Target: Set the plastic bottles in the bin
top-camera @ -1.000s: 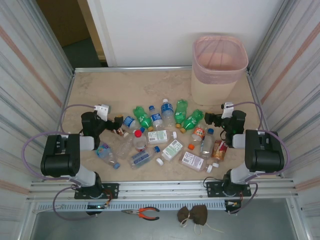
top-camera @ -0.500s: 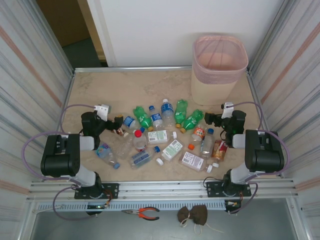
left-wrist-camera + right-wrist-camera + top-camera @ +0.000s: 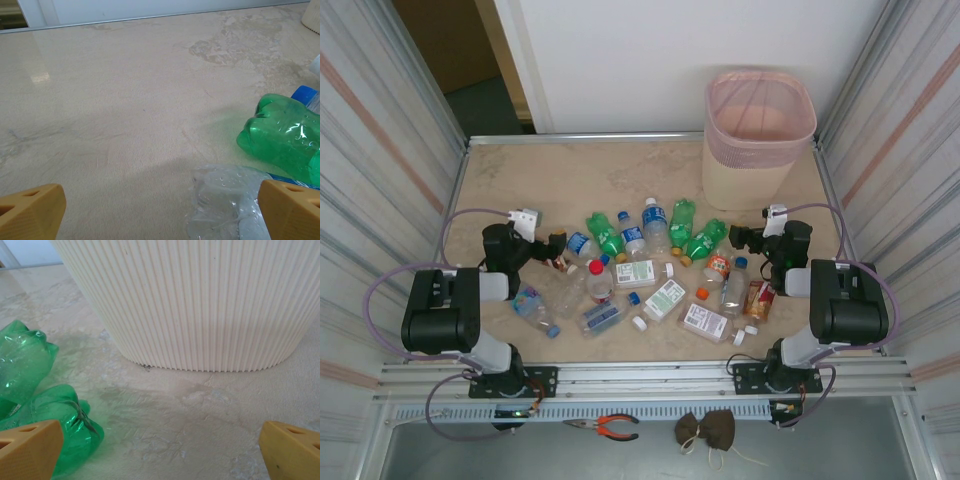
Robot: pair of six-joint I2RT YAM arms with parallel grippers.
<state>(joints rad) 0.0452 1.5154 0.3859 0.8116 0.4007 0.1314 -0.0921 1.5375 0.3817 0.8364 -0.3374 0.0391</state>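
Orange fingertips (image 3: 31,212) stand wide apart and empty on the left gripper (image 3: 554,244), low at the left edge of the heap. A crumpled clear bottle (image 3: 225,202) lies just ahead, nearer its right finger, with a green bottle (image 3: 280,135) beyond it to the right. The right gripper (image 3: 736,238) is equally wide and empty at the heap's right edge. It faces two green bottles (image 3: 30,390) on its left and the ribbed wall of the bin (image 3: 200,300) straight ahead.

Nothing has moved over the last second. Both arms sit as they did, and the plastic bottles (image 3: 650,275) lie scattered in the same places on the table (image 3: 550,175) between them. Farther back, at the right rear corner, the cream bin with its pink liner stands upright, near the closest green bottles. As far as the overhead view tells, none of the bottles is in it. The stillness suggests the job is at or near its start, with a first grasp not yet made.
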